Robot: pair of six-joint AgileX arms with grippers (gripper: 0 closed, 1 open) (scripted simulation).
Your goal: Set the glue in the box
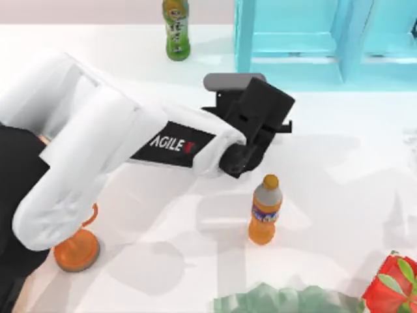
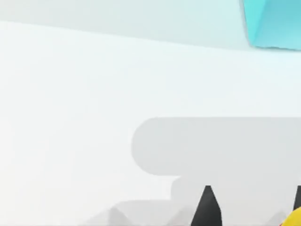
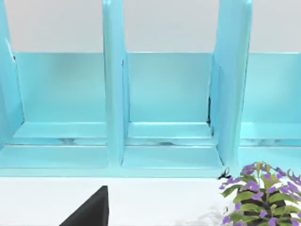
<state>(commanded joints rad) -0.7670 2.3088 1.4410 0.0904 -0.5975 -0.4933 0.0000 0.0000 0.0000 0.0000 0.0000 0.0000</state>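
Yellow glue beside left hand

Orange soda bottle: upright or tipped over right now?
Upright. In the top view the orange soda bottle stands on its base on the table, cap up, near the left gripper.

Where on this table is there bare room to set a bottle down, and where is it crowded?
Bare table lies between the orange soda bottle and the blue rack, out to the right edge. The left side is crowded by the left arm and an orange item; plants line the near edge.
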